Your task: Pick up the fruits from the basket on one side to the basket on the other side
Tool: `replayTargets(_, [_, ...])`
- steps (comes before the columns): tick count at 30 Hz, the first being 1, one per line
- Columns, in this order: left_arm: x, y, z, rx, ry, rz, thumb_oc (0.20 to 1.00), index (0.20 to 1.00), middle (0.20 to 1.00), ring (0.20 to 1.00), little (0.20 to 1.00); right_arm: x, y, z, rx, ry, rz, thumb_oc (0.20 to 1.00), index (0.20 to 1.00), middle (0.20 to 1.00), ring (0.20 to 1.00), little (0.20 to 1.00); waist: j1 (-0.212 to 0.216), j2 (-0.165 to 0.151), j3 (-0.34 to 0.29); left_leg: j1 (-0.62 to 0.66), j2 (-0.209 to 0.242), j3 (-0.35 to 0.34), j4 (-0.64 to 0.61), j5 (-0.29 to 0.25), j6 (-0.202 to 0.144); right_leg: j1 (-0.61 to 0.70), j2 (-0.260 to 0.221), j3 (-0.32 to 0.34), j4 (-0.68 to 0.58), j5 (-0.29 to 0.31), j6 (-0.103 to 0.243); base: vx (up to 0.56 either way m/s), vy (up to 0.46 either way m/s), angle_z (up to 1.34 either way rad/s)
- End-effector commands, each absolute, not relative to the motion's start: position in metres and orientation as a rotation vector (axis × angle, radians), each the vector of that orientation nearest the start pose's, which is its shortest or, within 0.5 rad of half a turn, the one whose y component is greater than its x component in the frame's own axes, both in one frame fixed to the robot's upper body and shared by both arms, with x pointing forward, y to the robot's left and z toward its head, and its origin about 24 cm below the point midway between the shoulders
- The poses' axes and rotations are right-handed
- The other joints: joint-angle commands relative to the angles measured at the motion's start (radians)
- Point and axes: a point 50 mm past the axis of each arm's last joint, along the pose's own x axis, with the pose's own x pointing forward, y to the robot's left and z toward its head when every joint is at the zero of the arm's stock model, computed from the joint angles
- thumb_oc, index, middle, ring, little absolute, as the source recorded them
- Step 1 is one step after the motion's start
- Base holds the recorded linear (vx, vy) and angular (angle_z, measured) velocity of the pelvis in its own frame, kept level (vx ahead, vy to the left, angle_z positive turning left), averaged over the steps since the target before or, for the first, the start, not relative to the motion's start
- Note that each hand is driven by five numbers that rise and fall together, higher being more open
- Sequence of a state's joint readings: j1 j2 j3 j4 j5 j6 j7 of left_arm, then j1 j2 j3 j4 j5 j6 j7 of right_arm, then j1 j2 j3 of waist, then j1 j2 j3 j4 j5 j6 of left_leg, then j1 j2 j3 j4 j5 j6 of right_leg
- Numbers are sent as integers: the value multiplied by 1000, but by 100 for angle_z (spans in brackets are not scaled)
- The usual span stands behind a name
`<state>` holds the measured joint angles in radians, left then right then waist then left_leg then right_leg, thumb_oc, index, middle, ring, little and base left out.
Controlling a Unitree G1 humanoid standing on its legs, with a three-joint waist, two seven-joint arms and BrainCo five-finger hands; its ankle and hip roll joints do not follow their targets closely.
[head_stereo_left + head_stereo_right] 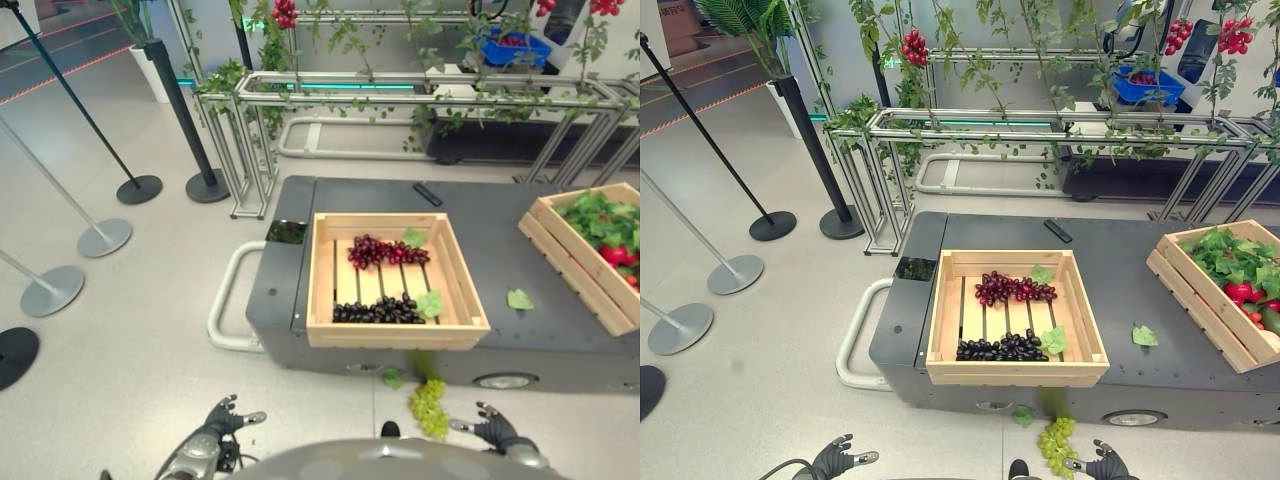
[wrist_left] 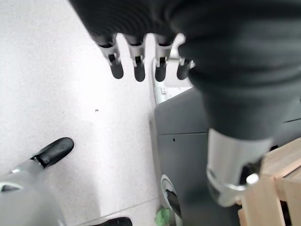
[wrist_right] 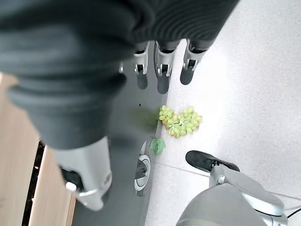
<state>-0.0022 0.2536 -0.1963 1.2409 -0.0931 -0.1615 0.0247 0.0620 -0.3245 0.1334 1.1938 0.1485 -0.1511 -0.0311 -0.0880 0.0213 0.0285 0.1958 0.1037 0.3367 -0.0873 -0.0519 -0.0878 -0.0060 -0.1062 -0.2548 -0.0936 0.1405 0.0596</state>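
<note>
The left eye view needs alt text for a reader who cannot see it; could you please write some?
A bunch of green grapes lies on the floor in front of a low dark cart, between the robot's open left hand and open right hand. On the cart, a wooden crate holds red grapes and black grapes.

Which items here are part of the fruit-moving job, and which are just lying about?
Job:
near crate
red grapes
dark grapes
green grapes, on the floor
right-hand crate

Lying about:
black remote
loose leaf
stanchion posts
</note>
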Motion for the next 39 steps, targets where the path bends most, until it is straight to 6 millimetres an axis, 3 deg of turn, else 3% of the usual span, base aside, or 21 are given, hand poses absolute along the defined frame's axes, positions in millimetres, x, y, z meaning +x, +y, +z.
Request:
replayTargets(1, [120,238,-150,274,1026,85,1000,1000,1000,1000,1000,103,-260,-149,-255,1074,-180,1000,1000,1000,1000,1000,-1,-48,36,-38,-15,-42,0,35,-7,91,-66,-16,29,-92,96,17,-1,4])
replayTargets(15, [121,235,-150,260,1017,86,1000,1000,1000,1000,1000,100,-259,-150,-249,1082,-183,1000,1000,1000,1000,1000,-2,-45,39,-35,-14,-37,0,35,-8,89,-65,-23,45,-104,95,2,0,1])
replayTargets(21, [138,238,-141,248,927,118,1000,1000,1000,1000,1000,100,-263,-149,-250,1073,-199,1000,1000,1000,1000,1000,-1,-43,42,-32,-13,-35,0,35,-8,90,-67,-26,54,-110,95,0,0,0])
replayTargets(22, [157,239,-130,237,821,125,1000,1000,1000,1000,1000,101,-265,-147,-254,1065,-208,1000,1000,1000,1000,1000,0,-40,45,-32,-14,-37,0,34,-8,89,-69,-29,57,-110,96,0,0,0])
replayTargets(24, [167,240,-122,222,763,133,1000,1000,1000,1000,1000,102,-266,-147,-253,1061,-212,1000,1000,1000,1000,1000,1,-40,47,-33,-14,-38,0,35,-8,90,-69,-31,58,-110,97,2,3,3])
replayTargets(25, [189,242,-100,193,604,144,1000,1000,1000,1000,1000,104,-268,-145,-249,1043,-220,1000,1000,1000,1000,1000,6,-38,53,-34,-14,-42,0,36,-8,89,-71,-34,59,-110,97,4,5,5])
replayTargets(26, [188,243,-100,193,605,145,1000,1000,1000,1000,1000,103,-268,-145,-249,1044,-219,1000,1000,1000,1000,1000,5,-39,53,-34,-14,-42,0,36,-8,89,-71,-34,59,-110,97,2,4,5])
replayTargets(28, [213,253,-55,176,357,155,1000,1000,1000,1000,1000,111,-267,-142,-255,997,-204,1000,1000,1000,1000,1000,13,-37,61,-35,-12,-46,0,37,-11,88,-73,-37,61,-111,98,0,1,4])
replayTargets(29, [213,254,-55,177,358,155,1000,1000,1000,1000,1000,111,-267,-142,-255,998,-203,1000,1000,1000,1000,1000,12,-38,60,-35,-12,-46,0,37,-11,89,-73,-37,61,-111,98,-3,1,6])
replayTargets(30, [221,264,-29,191,232,182,1000,1000,1000,1000,1000,126,-268,-132,-261,905,-183,1000,1000,1000,1000,1000,13,-39,65,-35,-11,-46,0,37,-12,86,-74,-36,63,-112,100,-3,1,4])
replayTargets(32, [225,266,-19,204,188,184,1000,1000,1000,1000,1000,130,-271,-129,-248,877,-199,1000,1000,1000,1000,1000,14,-38,66,-35,-11,-46,0,37,-13,86,-75,-37,64,-112,101,0,0,0])
replayTargets(34, [233,271,8,262,78,183,1000,1000,1000,1000,1000,152,-275,-110,-225,742,-213,1000,1000,1000,1000,1000,13,-38,70,-36,-10,-44,0,35,-13,83,-77,-35,66,-113,103,0,0,0])
replayTargets(35, [241,274,35,345,-29,169,1000,1000,1000,1000,1000,174,-285,-85,-261,596,-214,1000,1000,1000,1000,1000,11,-37,74,-35,-10,-43,0,33,-14,81,-78,-35,66,-113,105,0,0,0])
replayTargets(36, [241,274,35,345,-29,169,1000,1000,1000,1000,1000,173,-285,-85,-261,597,-214,1000,1000,1000,1000,1000,12,-37,74,-35,-10,-43,0,33,-14,82,-78,-35,67,-113,105,0,0,0])
replayTargets(37, [248,274,54,398,-103,154,1000,1000,1000,1000,1000,193,-294,-59,-314,474,-206,1000,1000,1000,1000,1000,8,-34,78,-33,-12,-43,0,31,-14,80,-79,-34,68,-113,105,0,0,0])
replayTargets(38, [252,273,65,425,-144,145,1000,1000,1000,1000,1000,200,-299,-47,-326,419,-214,1000,1000,1000,1000,1000,8,-32,80,-32,-11,-42,0,30,-14,80,-80,-35,70,-113,106,0,0,0])
replayTargets(39, [252,272,65,425,-144,144,1000,1000,1000,1000,1000,200,-299,-47,-326,420,-214,1000,1000,1000,1000,1000,8,-32,81,-31,-11,-42,0,30,-14,81,-80,-35,70,-113,106,0,0,0])
